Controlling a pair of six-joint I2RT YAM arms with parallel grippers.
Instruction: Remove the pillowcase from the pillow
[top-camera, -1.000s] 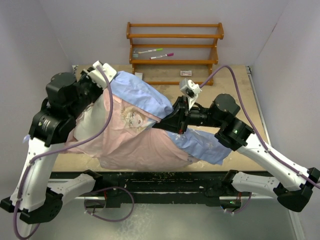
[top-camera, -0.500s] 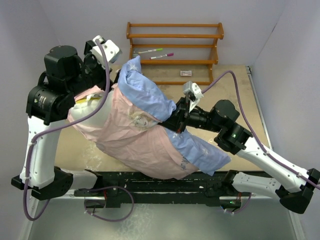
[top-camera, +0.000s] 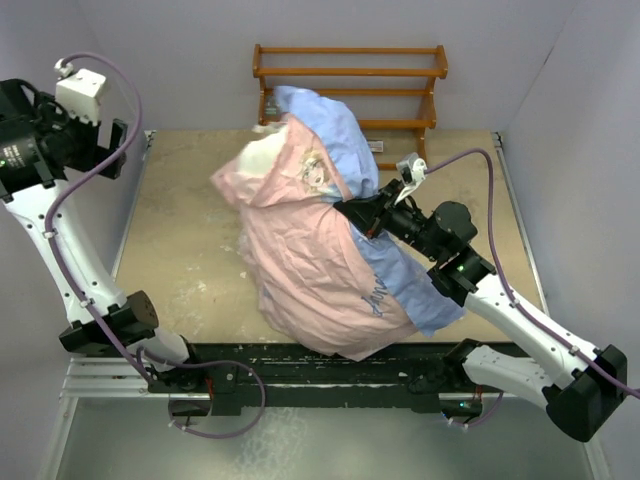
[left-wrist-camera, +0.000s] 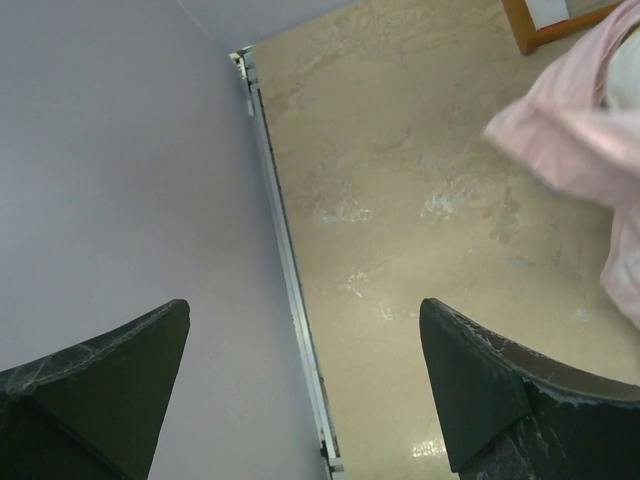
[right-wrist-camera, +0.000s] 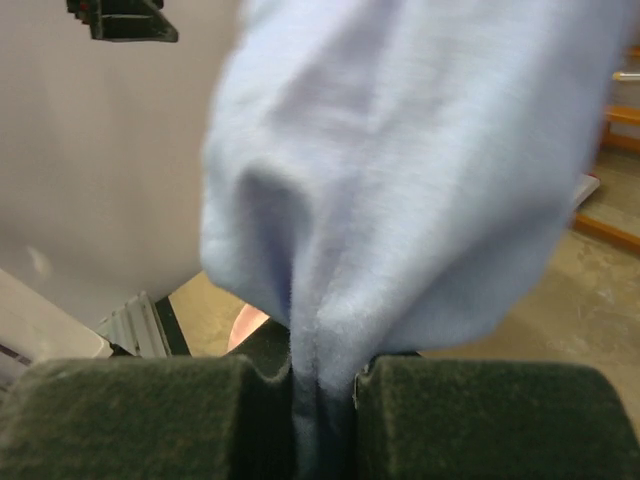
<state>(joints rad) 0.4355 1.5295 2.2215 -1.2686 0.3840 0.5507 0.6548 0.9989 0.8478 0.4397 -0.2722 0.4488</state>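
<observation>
The pillowcase (top-camera: 310, 260), pale pink and light blue with a blonde figure's face on the pink, is heaped over the pillow in the middle of the table. A cream-white bit of the pillow (top-camera: 262, 156) pokes out at the heap's upper left. My right gripper (top-camera: 347, 211) is shut on a fold of the blue fabric (right-wrist-camera: 400, 180), pinched between its pads (right-wrist-camera: 322, 378). My left gripper (top-camera: 115, 150) hangs high at the far left, apart from the heap. Its jaws are wide open and hold nothing (left-wrist-camera: 305, 305). The pink cloth (left-wrist-camera: 580, 130) shows at the right edge of the left wrist view.
A wooden rack (top-camera: 350, 70) stands at the back, its left part hidden behind the heap. The grey wall and the table's metal edge rail (left-wrist-camera: 290, 280) lie right under the left gripper. Bare tabletop (top-camera: 185, 230) stretches left of the heap.
</observation>
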